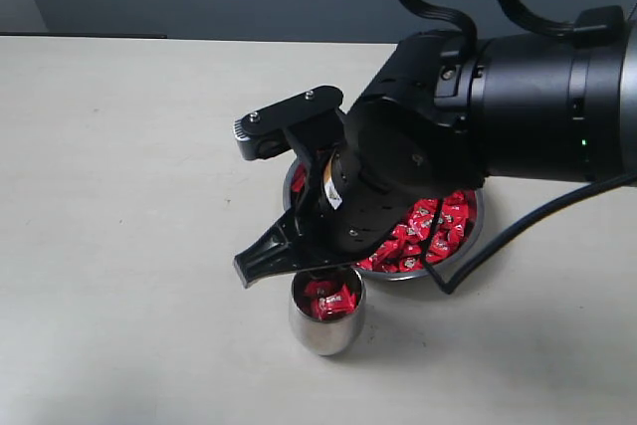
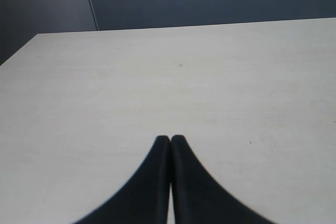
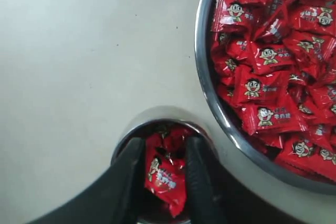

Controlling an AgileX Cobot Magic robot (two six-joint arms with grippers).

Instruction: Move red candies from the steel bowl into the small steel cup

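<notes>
Squarely within right claw [image 3: 164,141]: red candy [image 3: 164,181]

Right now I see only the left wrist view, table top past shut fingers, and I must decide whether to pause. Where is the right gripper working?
Observer: The right gripper hangs over the small steel cup, right at its mouth.
Operator: Is it carrying anything?
Observer: One red candy sits between its jaws. I cannot tell whether it is gripped or already let go.
Operator: How much is left to move?
Observer: The steel bowl beside the cup holds a thick heap of red candies.
</notes>
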